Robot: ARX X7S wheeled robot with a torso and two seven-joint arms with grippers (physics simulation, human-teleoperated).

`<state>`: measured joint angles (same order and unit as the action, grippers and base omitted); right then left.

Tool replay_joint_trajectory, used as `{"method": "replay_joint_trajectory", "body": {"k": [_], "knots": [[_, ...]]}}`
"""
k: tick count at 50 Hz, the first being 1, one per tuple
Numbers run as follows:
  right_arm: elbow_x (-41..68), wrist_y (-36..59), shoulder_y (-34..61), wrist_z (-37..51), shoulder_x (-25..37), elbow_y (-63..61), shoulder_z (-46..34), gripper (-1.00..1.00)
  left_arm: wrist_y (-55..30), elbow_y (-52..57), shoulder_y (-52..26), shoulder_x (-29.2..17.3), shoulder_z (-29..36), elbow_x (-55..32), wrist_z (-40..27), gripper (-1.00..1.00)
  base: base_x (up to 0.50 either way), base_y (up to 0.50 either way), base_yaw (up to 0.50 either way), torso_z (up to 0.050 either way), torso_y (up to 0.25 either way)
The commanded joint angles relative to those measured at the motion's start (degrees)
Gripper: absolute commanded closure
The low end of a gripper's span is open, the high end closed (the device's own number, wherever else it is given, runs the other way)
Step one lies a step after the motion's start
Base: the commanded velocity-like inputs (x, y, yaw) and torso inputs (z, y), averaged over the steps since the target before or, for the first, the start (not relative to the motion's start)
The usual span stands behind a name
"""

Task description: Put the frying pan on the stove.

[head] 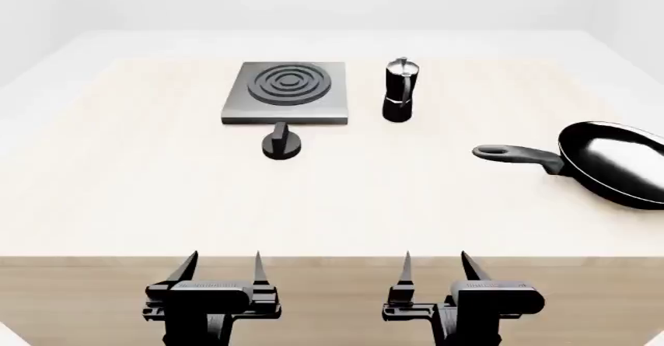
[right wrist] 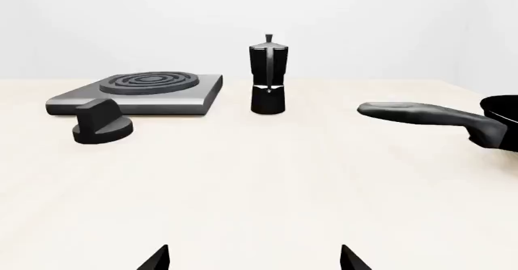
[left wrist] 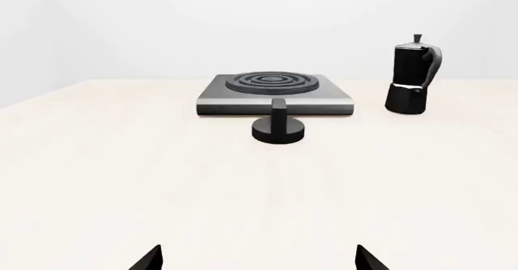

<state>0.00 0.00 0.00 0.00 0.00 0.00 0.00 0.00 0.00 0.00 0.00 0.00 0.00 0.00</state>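
Both grippers idle, spread, empty at table edge. Pan ahead-right of right gripper, handle pointing toward it. Stove far ahead of left gripper. Best bet: right gripper pinches handle mid-length, lifts level, clears moka pot; pan body largely cropped.

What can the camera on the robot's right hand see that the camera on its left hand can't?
Only the right wrist view shows the pan: its long handle and a bit of its bowl. The left wrist view shows nothing the right one lacks. Both show the stove, the knob in front of it, the moka pot and the table. Each also shows its own open fingertips at the picture's edge.
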Motion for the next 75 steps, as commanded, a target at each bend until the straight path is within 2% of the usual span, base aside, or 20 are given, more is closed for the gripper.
{"method": "replay_joint_trajectory", "body": {"k": [1,13,21,35,50,54,57,61,75], "knots": [[1.23,-0.07,-0.16,1.29,0.79,-0.23,-0.97,-1.00,0.63,-0.76,-0.16,-0.94,1.08,-0.76,-1.05,-1.00,0.00,0.00,0.00,0.000,0.000],[4.55,-0.40,-0.50,3.26,2.67,-0.43,-2.83,-1.00,-1.88,0.51,0.21,-2.94,3.99,-2.47,-2.92,-1.00,0.00,0.00,0.00,0.000,0.000],[3.73,-0.72,-2.95,4.53,4.00,-3.73,-4.34,-1.00,0.47,1.38,1.48,-3.83,3.77,-2.67,-5.10,-1.00,0.00,0.00,0.00,0.000,0.000],[3.29,5.94,-5.20,6.64,6.04,-20.52,-5.58,-1.00,-8.29,22.41,5.41,-6.63,5.61,-2.62,-5.90,-1.00,0.00,0.00,0.00,0.000,0.000],[4.74,15.74,-5.55,8.12,8.05,-38.60,-6.10,-1.00,-19.53,44.20,5.47,-8.74,4.95,-3.73,-7.64,-1.00,0.00,0.00,0.00,0.000,0.000],[5.11,18.91,-5.16,8.64,8.51,-44.05,-6.14,-1.00,-22.31,49.68,5.02,-8.71,3.52,-6.52,-7.75,-1.00,0.00,0.00,0.00,0.000,0.000],[5.46,20.25,-4.92,8.94,8.80,-46.70,-6.00,-1.00,-23.99,52.02,4.70,-9.09,3.41,-6.62,-8.16,-1.00,0.00,0.00,0.00,0.000,0.000],[6.06,22.01,-4.64,9.43,9.16,-49.68,-5.48,-1.00,-22.23,52.60,5.64,-9.42,2.95,-6.75,-8.36,-1.00,0.00,0.00,0.00,0.000,0.000],[7.63,23.83,-4.22,10.88,10.14,-53.41,-3.41,-1.00,-24.44,56.43,5.47,-10.43,3.19,-6.97,-9.71,-1.00,0.00,0.00,0.00,0.000,0.000]]}}
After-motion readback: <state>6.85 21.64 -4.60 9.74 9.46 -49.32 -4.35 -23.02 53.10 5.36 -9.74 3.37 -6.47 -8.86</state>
